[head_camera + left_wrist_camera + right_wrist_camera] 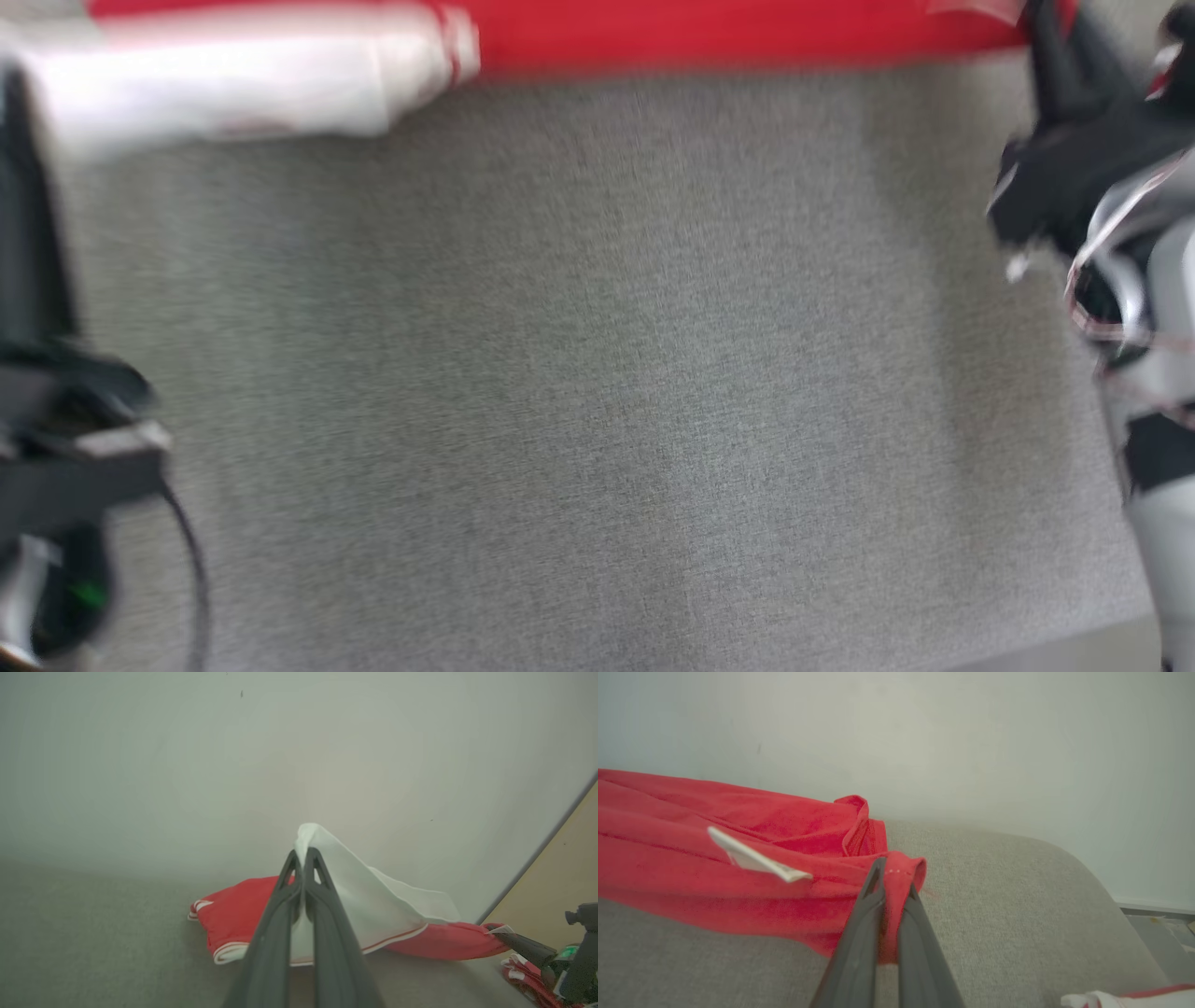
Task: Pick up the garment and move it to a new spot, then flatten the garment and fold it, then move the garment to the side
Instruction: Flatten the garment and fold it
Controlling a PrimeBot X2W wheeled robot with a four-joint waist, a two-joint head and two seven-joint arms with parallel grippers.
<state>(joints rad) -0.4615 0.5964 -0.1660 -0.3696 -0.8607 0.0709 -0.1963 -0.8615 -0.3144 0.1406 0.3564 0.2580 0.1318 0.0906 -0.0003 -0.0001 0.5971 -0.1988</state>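
The garment (233,910) is red with a white sleeve (373,891) and white-trimmed cuffs. It lies stretched along the far edge of the grey fabric surface (597,373). My left gripper (303,856) is shut on the white sleeve and lifts it into a peak. In the right wrist view my right gripper (892,882) is shut on a red hem of the garment (714,858), held just above the surface. The blurred head view shows the red garment (728,33) along the top, the white sleeve (252,75) at top left and the right gripper (1041,37) at top right.
A pale wall (299,742) rises close behind the garment. The grey surface rounds off at its right corner (1087,868), with floor (1162,933) beyond. A white label (752,858) sticks out of the red cloth.
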